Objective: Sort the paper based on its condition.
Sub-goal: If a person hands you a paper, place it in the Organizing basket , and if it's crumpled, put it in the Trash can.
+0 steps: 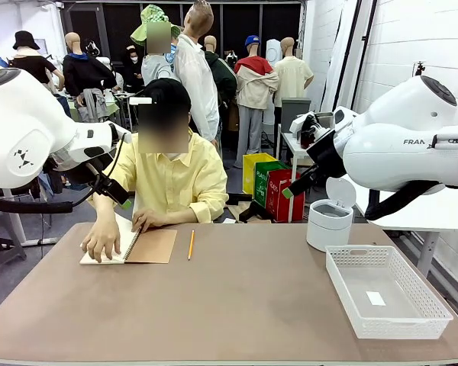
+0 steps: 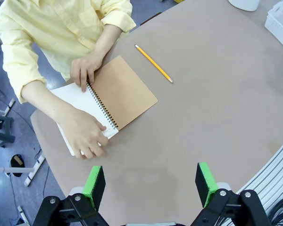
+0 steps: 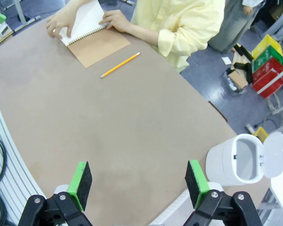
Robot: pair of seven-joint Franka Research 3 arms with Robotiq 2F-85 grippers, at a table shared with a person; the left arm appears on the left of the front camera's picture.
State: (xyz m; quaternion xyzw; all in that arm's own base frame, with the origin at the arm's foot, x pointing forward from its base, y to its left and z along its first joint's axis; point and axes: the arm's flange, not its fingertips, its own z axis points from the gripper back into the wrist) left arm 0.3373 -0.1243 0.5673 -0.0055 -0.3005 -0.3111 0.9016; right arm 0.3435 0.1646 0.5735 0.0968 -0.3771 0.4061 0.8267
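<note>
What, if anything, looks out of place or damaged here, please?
Nothing stands out: the notebook lies flat under the person's hands, the pencil beside it, the white bin stands upright, lid open, and the basket sits level.

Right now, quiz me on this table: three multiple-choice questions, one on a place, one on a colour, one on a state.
1. Where is the pencil? A in a hand; B on the table, beside the notebook; C on the floor.
2. What colour is the basket? A white; B green; C brown.
3. The bin has its lid: A shut; B open; C missing.

B: it lies on bare tabletop next to the brown cover.
A: its lattice walls are white.
B: the lid stands tipped up behind the rim.
</note>
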